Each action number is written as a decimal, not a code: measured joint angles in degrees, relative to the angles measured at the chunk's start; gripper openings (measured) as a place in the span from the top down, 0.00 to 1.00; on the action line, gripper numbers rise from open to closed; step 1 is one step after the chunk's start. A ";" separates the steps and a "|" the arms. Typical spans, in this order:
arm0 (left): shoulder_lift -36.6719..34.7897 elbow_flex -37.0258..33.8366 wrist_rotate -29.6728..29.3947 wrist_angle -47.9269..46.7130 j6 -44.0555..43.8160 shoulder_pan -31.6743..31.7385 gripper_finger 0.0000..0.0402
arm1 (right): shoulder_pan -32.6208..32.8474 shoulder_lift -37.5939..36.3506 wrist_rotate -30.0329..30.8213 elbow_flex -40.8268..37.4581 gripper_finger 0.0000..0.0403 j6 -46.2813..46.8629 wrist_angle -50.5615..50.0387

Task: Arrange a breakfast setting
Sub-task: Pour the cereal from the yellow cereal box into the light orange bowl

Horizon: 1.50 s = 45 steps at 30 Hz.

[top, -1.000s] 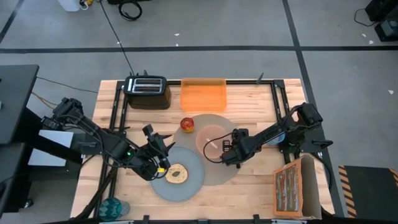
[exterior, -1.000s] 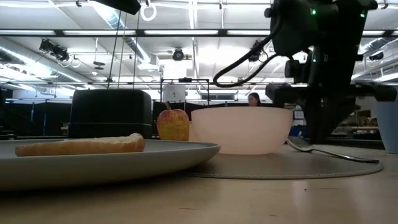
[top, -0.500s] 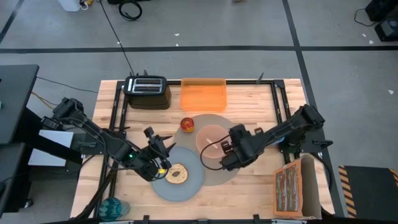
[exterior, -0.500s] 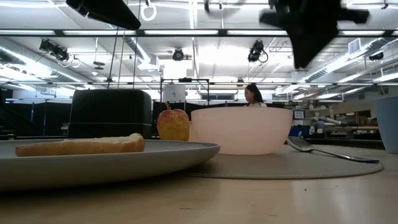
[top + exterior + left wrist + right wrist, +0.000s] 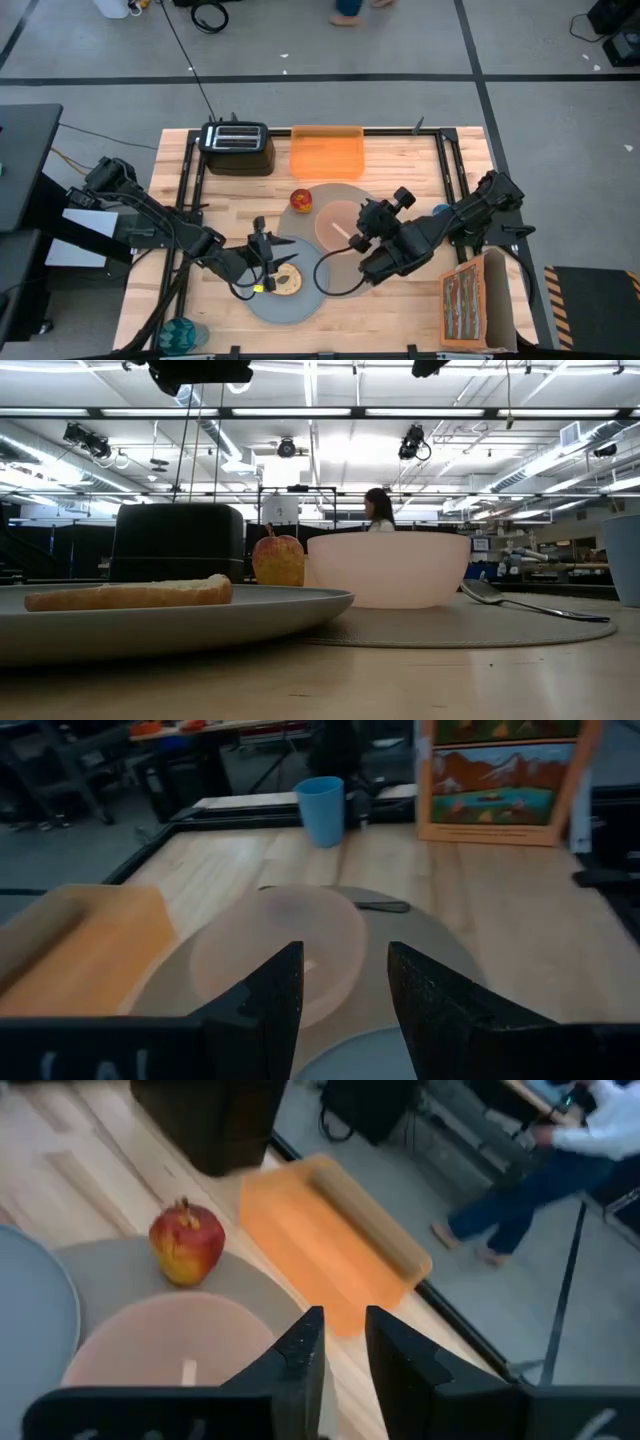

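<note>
The round placemat (image 5: 352,272) carries the pink bowl (image 5: 338,222), the red apple (image 5: 300,200) at its far left rim, and the metal spoon (image 5: 530,604), which lies flat to the right of the bowl. The grey plate (image 5: 270,305) overlaps the mat's near left edge, and the bagel (image 5: 286,281) lies on it. The blue cup (image 5: 322,810) stands on the table to the right of the mat. My left gripper (image 5: 280,255) is open and empty above the plate, by the bagel. My right gripper (image 5: 365,222) is raised above the bowl's right side, its fingers slightly apart and empty.
A black toaster (image 5: 237,148) and an orange tray stand at the far edge. A framed picture box (image 5: 470,300) stands at the near right corner. A teal glass object (image 5: 182,333) is at the near left corner. A person (image 5: 378,510) walks in the room behind.
My right gripper has risen from beside the spoon on the mat, up out of the low view, to a place above the bowl. My left gripper has moved toward the table's near right, over the plate. The spoon, bowl, apple and bagel have stayed still.
</note>
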 joint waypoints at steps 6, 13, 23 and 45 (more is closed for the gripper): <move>0.02 -2.34 0.32 2.90 -0.04 0.03 0.61 | -0.15 -1.67 -13.33 5.34 0.61 -7.47 0.24; 0.04 -2.41 0.34 3.31 -0.02 0.01 0.61 | -0.50 -6.35 -31.56 11.64 0.41 -7.12 0.25; 0.04 -2.41 0.34 3.35 -0.03 0.01 0.61 | -2.52 -19.05 -43.28 11.75 0.41 1.46 0.12; 0.04 -2.41 0.34 2.62 -3.04 0.28 0.61 | -4.34 -43.86 -82.09 -13.20 0.54 19.55 0.07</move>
